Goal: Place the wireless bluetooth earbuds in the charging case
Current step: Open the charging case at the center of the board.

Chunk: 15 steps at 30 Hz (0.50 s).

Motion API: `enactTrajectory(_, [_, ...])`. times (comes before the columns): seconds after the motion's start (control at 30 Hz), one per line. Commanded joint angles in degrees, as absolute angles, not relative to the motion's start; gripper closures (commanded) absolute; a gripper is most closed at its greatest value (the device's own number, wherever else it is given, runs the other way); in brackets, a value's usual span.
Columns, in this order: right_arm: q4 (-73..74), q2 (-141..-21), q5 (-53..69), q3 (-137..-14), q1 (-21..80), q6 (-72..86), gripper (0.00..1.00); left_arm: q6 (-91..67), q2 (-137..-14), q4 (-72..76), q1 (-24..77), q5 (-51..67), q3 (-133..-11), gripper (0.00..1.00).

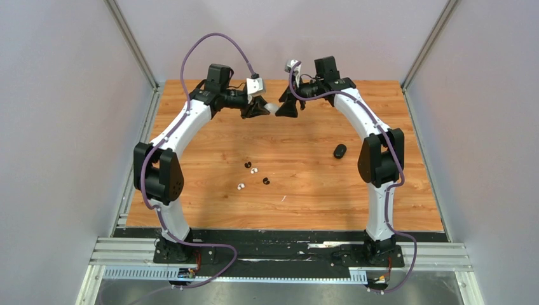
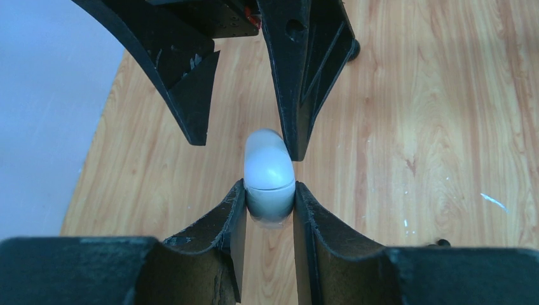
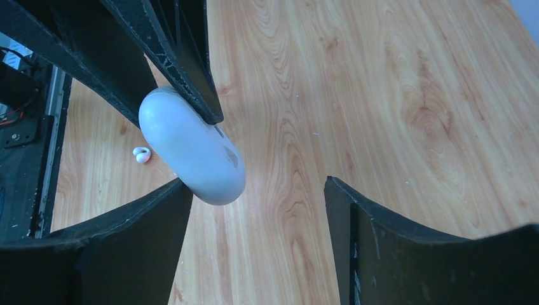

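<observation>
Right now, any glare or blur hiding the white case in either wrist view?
Left wrist: white case sharp, faint highlight on its dome, nothing washed out. Right wrist: white case crisp, mild sheen. Top external: white case tiny and soft.

no legible text, labels, brands, numbers, or signs

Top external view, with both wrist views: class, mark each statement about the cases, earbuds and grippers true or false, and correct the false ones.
1. The left gripper clamps the white case. True.
2. The white case rests on the table. False: it is held above the table.
3. The black case lies on the table near the right arm. True.
4. All earbuds sit inside a case. False: four lie loose on the table.
5. The right gripper is shut tight on the white case. False: its jaws stand open around it.
</observation>
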State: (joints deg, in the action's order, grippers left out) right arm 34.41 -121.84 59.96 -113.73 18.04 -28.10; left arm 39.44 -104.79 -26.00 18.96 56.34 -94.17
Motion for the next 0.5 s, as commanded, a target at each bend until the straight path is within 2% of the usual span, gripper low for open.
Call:
enactTrajectory(0.0, [27.48,-122.03,56.03,-117.51,16.18,-25.02,0.26,40.88,-104.62,-28.46,19.71,59.50,-96.68,1.00])
enactTrajectory(0.33, [26.79,-119.04,54.45,-114.62,14.86,-25.08,0.26,40.86,-105.44,-28.34,19.78,58.68,-96.79,1.00])
enactTrajectory(0.47, [26.76,-117.23,56.29,-113.06,14.93,-25.10,0.25,35.43,-106.10,-25.76,19.58,58.76,-96.72,1.00])
